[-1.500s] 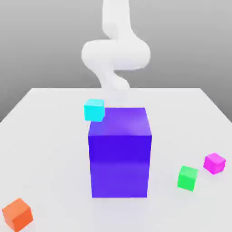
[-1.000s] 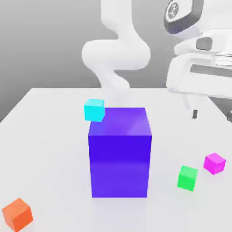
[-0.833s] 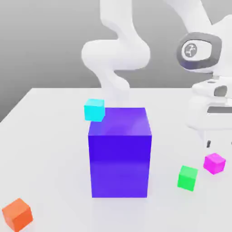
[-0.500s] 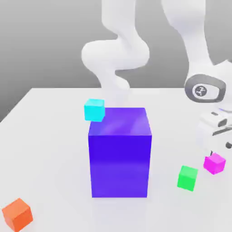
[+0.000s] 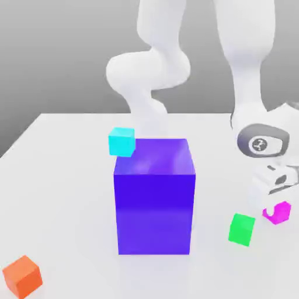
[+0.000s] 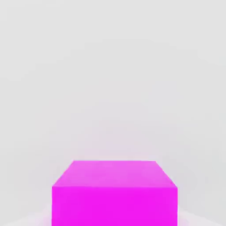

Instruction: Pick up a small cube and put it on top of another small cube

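The small magenta-pink cube (image 5: 279, 214) sits on the white table at the exterior view's right, its top partly covered by the robot hand. My gripper (image 5: 273, 196) has come down directly over it, with the hand's white body just above the cube. In the hand view the magenta cube (image 6: 114, 194) is very close and resting on the white surface. A small green cube (image 5: 242, 229) lies a short way toward the exterior view's left of the magenta one. A small cyan cube (image 5: 121, 141) stands on top of the big block's back left corner.
A big blue-violet block (image 5: 154, 195) stands in the middle of the table (image 5: 58, 175). A small orange cube (image 5: 22, 275) lies at the front left corner. The arm's white links rise behind the block and above the magenta cube.
The hand came into view at the upper right and descended steadily onto the magenta cube, now covering its top. No cube has moved.
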You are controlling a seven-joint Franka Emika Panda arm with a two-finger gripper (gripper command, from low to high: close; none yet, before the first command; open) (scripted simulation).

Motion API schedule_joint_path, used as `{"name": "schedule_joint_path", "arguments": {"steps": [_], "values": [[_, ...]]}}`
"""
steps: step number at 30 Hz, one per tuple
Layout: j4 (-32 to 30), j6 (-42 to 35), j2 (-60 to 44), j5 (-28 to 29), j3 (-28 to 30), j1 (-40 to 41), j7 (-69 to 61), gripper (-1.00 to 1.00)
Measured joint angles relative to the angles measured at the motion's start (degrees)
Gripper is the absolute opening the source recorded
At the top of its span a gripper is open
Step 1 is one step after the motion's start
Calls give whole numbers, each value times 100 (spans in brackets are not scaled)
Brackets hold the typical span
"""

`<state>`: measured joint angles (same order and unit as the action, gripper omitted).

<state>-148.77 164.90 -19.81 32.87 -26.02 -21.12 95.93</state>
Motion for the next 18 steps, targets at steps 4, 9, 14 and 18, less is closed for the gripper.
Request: {"name": "schedule_joint_path", "arguments": {"steps": [4, 9, 14, 18], "values": [[-177, -323, 527, -805, -725, 559, -613, -100], [-342, -645, 983, -1406, -1067, 956, -1418, -100], [-448, -842, 1252, -1630, -1048, 1284, -2328, -100], [-549, -955, 1526, -2001, -1040, 1541, -3207, -100]]}}
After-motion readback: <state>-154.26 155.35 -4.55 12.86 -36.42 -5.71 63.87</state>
